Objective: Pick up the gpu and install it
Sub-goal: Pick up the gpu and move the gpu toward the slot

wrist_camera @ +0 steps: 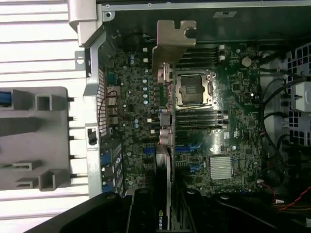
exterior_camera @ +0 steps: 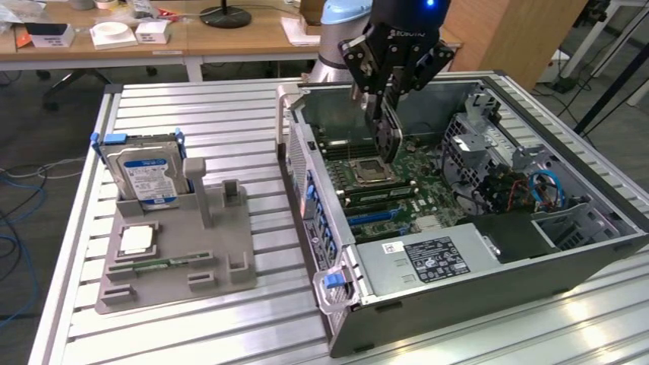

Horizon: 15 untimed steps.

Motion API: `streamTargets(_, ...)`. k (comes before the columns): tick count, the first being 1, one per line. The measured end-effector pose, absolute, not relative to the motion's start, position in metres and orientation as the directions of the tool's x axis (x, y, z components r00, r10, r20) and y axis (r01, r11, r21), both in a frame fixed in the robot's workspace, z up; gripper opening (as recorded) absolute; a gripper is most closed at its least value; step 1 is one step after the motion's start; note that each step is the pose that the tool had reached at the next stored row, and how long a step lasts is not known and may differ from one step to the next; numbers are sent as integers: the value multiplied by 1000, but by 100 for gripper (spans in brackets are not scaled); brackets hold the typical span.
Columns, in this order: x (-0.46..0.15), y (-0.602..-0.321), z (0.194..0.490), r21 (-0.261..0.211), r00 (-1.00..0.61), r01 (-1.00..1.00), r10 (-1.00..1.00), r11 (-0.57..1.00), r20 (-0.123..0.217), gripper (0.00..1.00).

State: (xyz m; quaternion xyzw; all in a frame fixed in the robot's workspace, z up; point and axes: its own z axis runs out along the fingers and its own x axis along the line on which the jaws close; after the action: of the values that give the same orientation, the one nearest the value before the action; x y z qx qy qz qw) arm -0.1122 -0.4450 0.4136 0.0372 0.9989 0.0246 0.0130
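- The graphics card (wrist_camera: 165,133) runs off the wrist view's edge, its near end hidden in the clamp of the gripper (wrist_camera: 165,206).
- The arm (exterior_camera: 345,23) is cut off at the exterior view's upper edge.
- Print on the label of the hard drive (exterior_camera: 150,176) is too small to read.
- The grey holder (wrist_camera: 34,141) is cut by the wrist view's edge.

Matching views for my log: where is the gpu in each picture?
Exterior view: the gpu hangs edge-down in the jaws over the motherboard.
Wrist view: the gpu is seen edge-on, running from the jaws out to its grey bracket.
Shared landmark: the CPU socket beside it.
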Motion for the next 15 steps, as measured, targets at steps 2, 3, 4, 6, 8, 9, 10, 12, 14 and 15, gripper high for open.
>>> streamTargets(2, -110, -445, 414, 50, -997, 74, 75, 996, -24, 26)
streamTargets(3, -109, -445, 414, 50, -997, 74, 75, 996, -24, 26)
streamTargets(4, -108, -445, 414, 50, -997, 74, 75, 996, -24, 26)
streamTargets(6, -106, -445, 414, 50, -997, 74, 75, 996, -24, 26)
streamTargets(8, -104, -445, 414, 50, -997, 74, 75, 996, -24, 26)
streamTargets(9, -103, -445, 414, 50, -997, 74, 75, 996, -24, 26)
streamTargets(10, -102, -445, 414, 50, -997, 74, 75, 996, -24, 26)
streamTargets(12, -100, -445, 414, 50, -997, 74, 75, 996, -24, 26)
streamTargets(14, -98, -445, 414, 50, -997, 74, 75, 996, -24, 26)
streamTargets(15, -97, -445, 414, 50, -997, 74, 75, 996, -24, 26)
